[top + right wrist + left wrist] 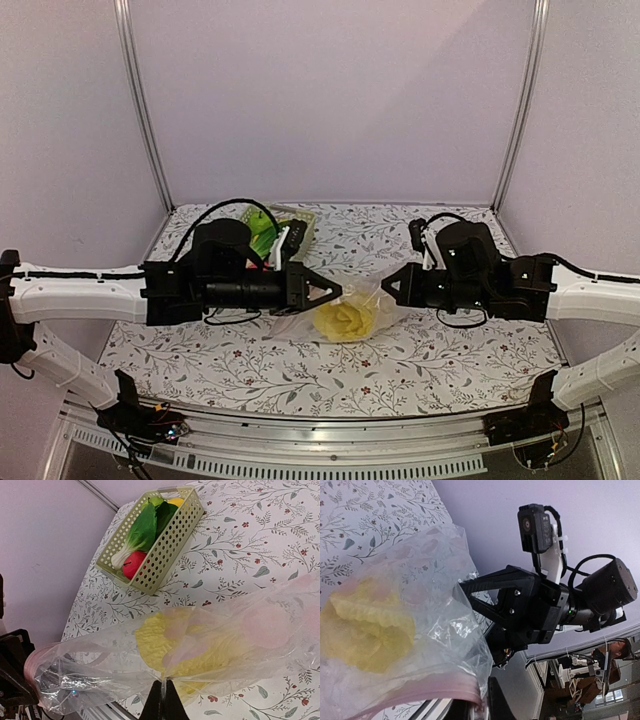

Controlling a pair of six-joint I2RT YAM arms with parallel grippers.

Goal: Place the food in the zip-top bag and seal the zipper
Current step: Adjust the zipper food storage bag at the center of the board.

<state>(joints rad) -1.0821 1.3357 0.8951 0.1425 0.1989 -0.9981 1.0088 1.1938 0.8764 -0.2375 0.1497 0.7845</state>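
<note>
My left gripper (337, 291) just opening at one edge of the zip-top bag (240, 630), right gripper pinched shut on the opposite edge; cabbage (345, 320) inside, between them.

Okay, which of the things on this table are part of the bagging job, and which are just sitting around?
Part of the job: bag; zipper; cabbage, already inside the bag.

Just lying about: basket; red fruit, green vegetable, green apple and yellow fruit, all four in the basket; table cover.
</note>
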